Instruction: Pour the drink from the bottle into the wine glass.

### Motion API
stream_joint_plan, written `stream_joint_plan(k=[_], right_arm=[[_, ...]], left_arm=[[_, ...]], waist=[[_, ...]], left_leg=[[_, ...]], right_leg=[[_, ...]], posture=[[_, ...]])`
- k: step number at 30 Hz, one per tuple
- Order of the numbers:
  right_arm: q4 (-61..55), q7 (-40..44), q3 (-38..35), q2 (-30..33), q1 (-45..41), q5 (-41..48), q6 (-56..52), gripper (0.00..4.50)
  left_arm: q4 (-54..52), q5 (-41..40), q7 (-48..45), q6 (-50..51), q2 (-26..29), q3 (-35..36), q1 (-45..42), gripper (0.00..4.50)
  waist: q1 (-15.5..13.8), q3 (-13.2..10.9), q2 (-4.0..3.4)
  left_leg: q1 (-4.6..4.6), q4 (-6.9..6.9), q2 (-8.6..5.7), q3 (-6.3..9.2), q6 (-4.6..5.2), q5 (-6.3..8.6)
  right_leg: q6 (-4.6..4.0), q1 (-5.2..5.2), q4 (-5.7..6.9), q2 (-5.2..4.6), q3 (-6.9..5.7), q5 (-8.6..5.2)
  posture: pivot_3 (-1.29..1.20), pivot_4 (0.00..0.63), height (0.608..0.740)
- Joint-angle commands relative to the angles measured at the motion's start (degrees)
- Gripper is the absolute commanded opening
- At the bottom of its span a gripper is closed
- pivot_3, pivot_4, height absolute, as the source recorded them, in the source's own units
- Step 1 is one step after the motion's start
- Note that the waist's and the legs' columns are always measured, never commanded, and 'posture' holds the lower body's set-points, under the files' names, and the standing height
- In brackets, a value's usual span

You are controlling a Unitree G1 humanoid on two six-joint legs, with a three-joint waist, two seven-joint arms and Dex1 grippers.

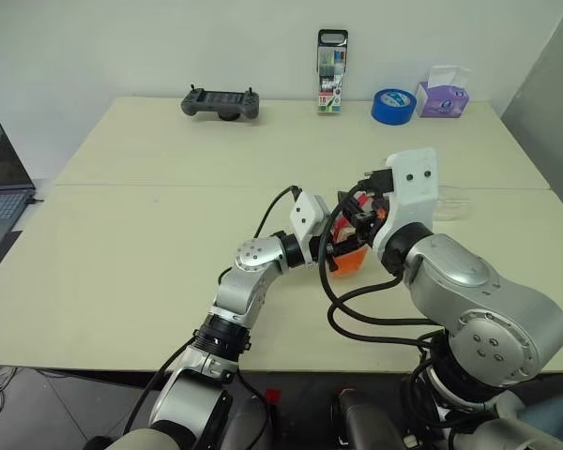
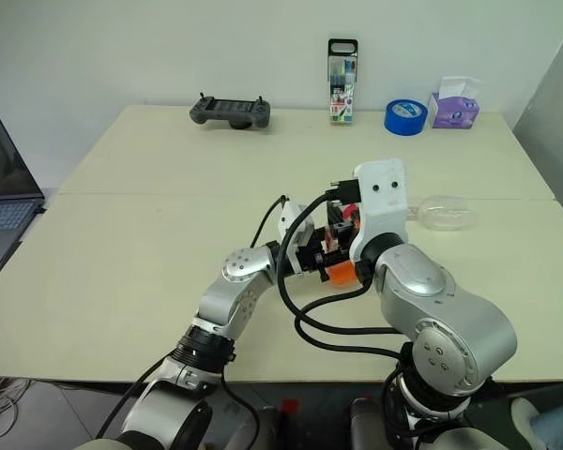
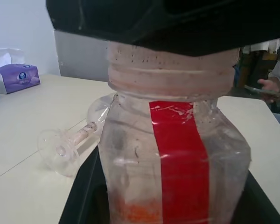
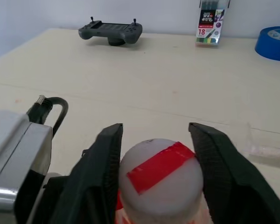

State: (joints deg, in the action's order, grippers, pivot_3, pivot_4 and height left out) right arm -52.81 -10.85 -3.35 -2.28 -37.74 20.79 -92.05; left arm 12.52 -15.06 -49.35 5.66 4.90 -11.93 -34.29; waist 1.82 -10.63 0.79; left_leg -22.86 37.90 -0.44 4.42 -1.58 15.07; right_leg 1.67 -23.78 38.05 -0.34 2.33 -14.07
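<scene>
With the left gripper [image 1: 342, 246] clamped on the small clear plastic bottle [image 3: 172, 154] of orange-red drink [image 1: 353, 260], the right gripper's [image 4: 154, 154] fingers, seemingly just touching its cap [image 4: 159, 179], should tighten squarely before twisting, leaving the clear stemmed wine glass [image 2: 441, 212] toppled beyond the bottle.

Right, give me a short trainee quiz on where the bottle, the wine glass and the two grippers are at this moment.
1. True or false: the wine glass stands upright on the table.
2. What does the left gripper hold? A: the bottle. B: the blue tape roll. C: the marker pack.
3. Fill in: the right gripper is placed at the bottle's ____.

Key: 1 false, it lies on its side. 2 A. 3 cap.
</scene>
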Motion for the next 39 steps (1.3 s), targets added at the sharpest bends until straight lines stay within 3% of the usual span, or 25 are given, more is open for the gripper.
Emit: stream_joint_plan(k=[1,4,6,10,13,19,26,33,39], right_arm=[[-3.2,-0.01,-0.07,1.73,-0.34,-1.26,-0.45,1.85],[-2.7,2.01,-0.24,4.62,0.04,-0.43,-0.45,1.85],[-1.93,8.94,-2.2,9.65,-0.46,3.41,-0.45,1.85],[2.57,40.26,-10.52,27.99,1.24,21.25,8.05,1.85],[12.58,54.79,-7.89,40.3,1.04,21.48,20.04,1.85],[27.39,68.97,0.18,46.28,-2.89,17.5,37.53,1.85],[30.68,70.99,2.55,45.38,-4.57,17.02,43.67,1.85],[27.38,66.25,1.15,45.32,-3.56,16.79,42.85,4.3],[17.72,47.79,-3.02,40.52,-0.27,15.72,35.55,4.3]], left_arm=[[-0.44,-0.09,-0.02,-1.65,-0.24,0.65,-1.72,1.63],[-0.2,0.0,0.1,-1.8,-0.37,0.59,-1.83,1.61],[-0.02,0.08,0.29,-1.86,-0.64,0.6,-2.01,1.61],[0.81,0.28,0.56,-2.28,-1.41,0.16,-2.59,1.6],[0.78,-0.08,0.31,-2.46,-1.76,-0.25,-2.85,1.6],[1.01,-0.02,0.56,-2.93,-1.48,-0.18,-3.54,1.6],[-0.29,-0.09,1.21,-2.73,-0.87,-0.27,-2.58,1.6],[-0.12,-0.13,1.03,-2.6,-0.75,-0.28,-2.64,1.6],[-0.26,-0.36,1.09,-2.39,-0.63,-0.06,-2.42,1.6]], waist=[[0.01,0.0,0.0],[0.01,0.0,0.0],[0.0,0.0,0.0],[-0.3,-0.04,0.0],[-0.12,-0.05,0.01],[0.45,-0.06,0.02],[-0.12,-0.06,0.02],[-0.35,-0.06,0.02],[-0.44,-0.06,0.02]], left_leg=[[0.0,0.0,0.0,0.0,0.0,0.0],[-0.01,0.0,-0.01,-0.01,0.0,0.0],[-0.02,0.0,-0.01,-0.02,0.0,0.0],[-0.05,0.03,-0.1,-0.02,0.02,0.01],[0.08,0.04,-0.14,-0.26,0.1,0.05],[0.34,-0.03,-0.02,-0.48,0.14,0.08],[0.19,0.0,0.1,-0.32,0.13,0.07],[0.08,0.09,-0.09,-0.16,0.12,0.07],[0.07,0.06,-0.03,0.04,0.11,0.06]], right_leg=[[0.0,0.0,0.0,0.0,0.0,0.0],[0.0,0.0,-0.03,-0.01,0.01,0.0],[0.0,0.0,-0.04,-0.01,0.01,0.0],[0.01,0.09,-0.14,-0.05,-0.05,0.0],[0.03,0.35,-0.4,-0.08,-0.02,0.0],[0.29,0.34,-0.24,0.34,0.11,-0.16],[0.18,0.25,-0.16,0.21,0.04,-0.1],[0.03,0.25,-0.28,-0.11,0.11,0.01],[0.03,0.24,-0.18,-0.06,-0.08,0.0]], posture=[[0.0,0.15,0.74],[0.0,0.15,0.74],[0.0,0.15,0.74],[0.0,0.15,0.74],[0.0,0.15,0.74],[0.0,0.15,0.74],[0.0,0.15,0.74],[0.0,0.15,0.74],[0.0,0.15,0.74]])
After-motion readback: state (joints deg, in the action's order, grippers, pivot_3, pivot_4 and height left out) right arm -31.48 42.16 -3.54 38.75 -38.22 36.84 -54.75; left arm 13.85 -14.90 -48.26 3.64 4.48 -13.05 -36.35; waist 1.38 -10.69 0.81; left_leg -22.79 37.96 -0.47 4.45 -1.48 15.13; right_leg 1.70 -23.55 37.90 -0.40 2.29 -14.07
